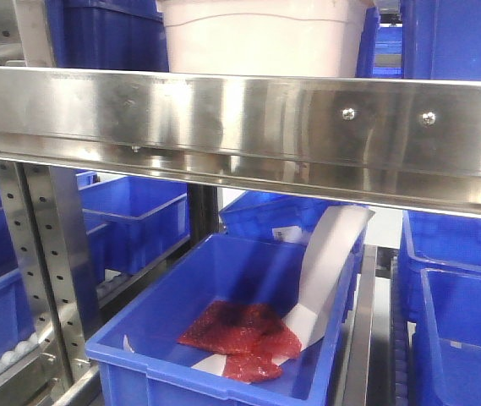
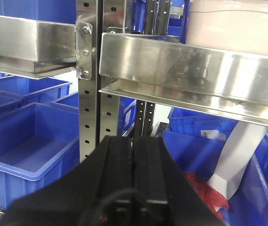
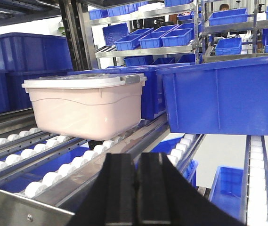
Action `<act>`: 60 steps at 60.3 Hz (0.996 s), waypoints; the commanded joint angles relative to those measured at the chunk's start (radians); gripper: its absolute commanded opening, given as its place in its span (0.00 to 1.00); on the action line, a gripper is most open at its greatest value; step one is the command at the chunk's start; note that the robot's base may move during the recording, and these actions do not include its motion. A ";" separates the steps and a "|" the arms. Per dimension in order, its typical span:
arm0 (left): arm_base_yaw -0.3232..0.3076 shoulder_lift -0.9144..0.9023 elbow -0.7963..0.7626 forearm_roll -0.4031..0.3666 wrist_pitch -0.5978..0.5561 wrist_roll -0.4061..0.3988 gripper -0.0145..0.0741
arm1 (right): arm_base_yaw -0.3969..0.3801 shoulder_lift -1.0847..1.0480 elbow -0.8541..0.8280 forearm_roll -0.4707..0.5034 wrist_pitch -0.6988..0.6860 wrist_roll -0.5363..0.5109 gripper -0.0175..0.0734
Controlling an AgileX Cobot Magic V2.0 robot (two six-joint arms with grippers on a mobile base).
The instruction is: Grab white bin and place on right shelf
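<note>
The white bin [image 1: 265,38], off-white and faintly pink with a white lid, stands on the right shelf [image 1: 240,118] behind its shiny steel front rail. In the right wrist view the white bin [image 3: 86,108] rests on the shelf's white rollers, ahead and left of my right gripper [image 3: 137,156], which is shut with nothing in it and apart from the bin. My left gripper [image 2: 134,139] is also shut and empty, lower than the shelf rail [image 2: 195,70]. Only the bin's lower wall [image 2: 237,28] shows above that rail.
A large blue bin [image 3: 223,99] sits on the rollers right of the white bin. Below the rail, a blue bin [image 1: 223,338] holds red mesh [image 1: 240,334] and a white paper strip. Perforated uprights [image 2: 89,94] stand left. More blue bins fill the lower levels.
</note>
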 commanded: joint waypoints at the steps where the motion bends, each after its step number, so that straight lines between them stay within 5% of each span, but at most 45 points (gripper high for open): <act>1: -0.004 -0.009 -0.001 -0.003 -0.079 -0.007 0.03 | -0.008 0.007 -0.029 0.005 -0.032 -0.008 0.23; 30: -0.004 -0.009 -0.001 -0.003 -0.079 -0.007 0.03 | -0.008 0.007 -0.029 -0.032 -0.035 -0.004 0.23; 38: -0.004 -0.009 -0.001 -0.003 -0.079 -0.007 0.03 | -0.008 0.007 -0.029 -0.333 -0.035 0.232 0.23; 49: -0.004 -0.009 -0.001 -0.003 -0.079 -0.007 0.03 | -0.008 0.007 -0.024 -1.004 -0.023 0.888 0.23; 53: -0.004 -0.009 -0.001 -0.003 -0.079 -0.007 0.03 | -0.008 0.007 -0.013 -1.100 -0.024 0.981 0.23; 60: -0.004 -0.009 -0.001 -0.003 -0.079 -0.007 0.03 | -0.008 -0.012 0.036 -1.104 -0.037 0.984 0.23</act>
